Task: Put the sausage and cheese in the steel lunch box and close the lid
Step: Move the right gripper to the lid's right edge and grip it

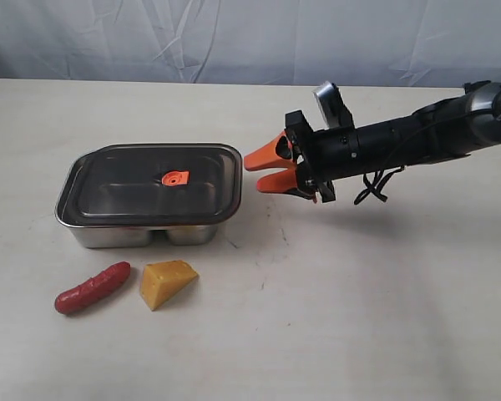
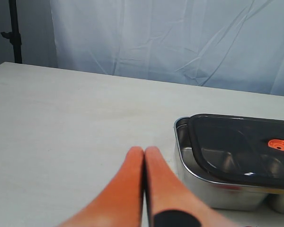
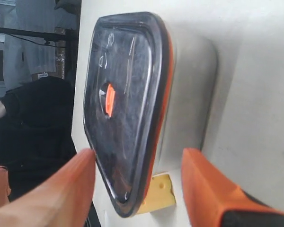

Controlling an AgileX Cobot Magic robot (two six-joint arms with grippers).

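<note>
Lying outside: one sausage (image 1: 93, 287), one cheese (image 1: 168, 282)

The lid (image 1: 150, 180) rests on the steel lunch box (image 1: 142, 235). Before it lie the sausage (image 1: 92, 288), left, and the cheese (image 1: 168, 282), right.

A: Brightly, evenly lit? Only soft, faint shadows beneath the steel lunch box (image 1: 125, 236) on the tabletop (image 1: 359, 317).

B: Yes, diffuse, seemingly from overhead. Streaky glare across the lid (image 3: 128, 94) (strongest in the right wrist view). Blurred up close: left end effector (image 2: 143, 151), right end effector (image 3: 138, 153).
</note>
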